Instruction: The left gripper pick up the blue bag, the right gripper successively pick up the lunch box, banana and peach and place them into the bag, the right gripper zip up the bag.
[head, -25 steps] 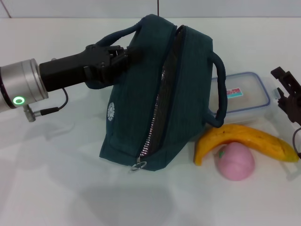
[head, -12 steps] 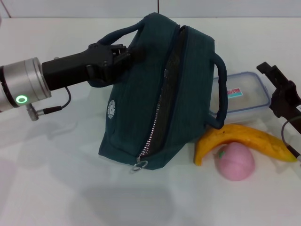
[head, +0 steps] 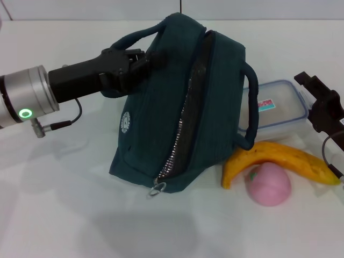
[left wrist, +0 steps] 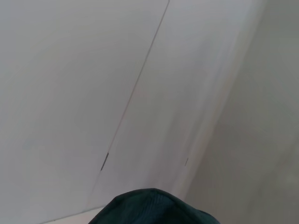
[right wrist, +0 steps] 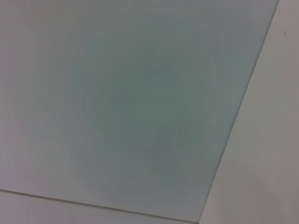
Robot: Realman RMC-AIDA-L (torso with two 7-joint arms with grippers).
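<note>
The blue bag stands tilted on the white table, its zipper open along the top. My left gripper is shut on the cloth of the bag's left side and holds that side up. A strip of the bag shows in the left wrist view. The clear lunch box with a blue rim lies to the right of the bag. The yellow banana lies in front of the box, and the pink peach touches it. My right gripper is at the right edge, beside the lunch box, holding nothing.
The white table has free room at the front left. The bag's far handle hangs over the lunch box's left end. The right wrist view shows only wall and ceiling.
My left gripper has kept hold of the bag, which stands about as tilted as before. My right gripper came in from the right edge toward the lunch box, then stayed about where it was.
</note>
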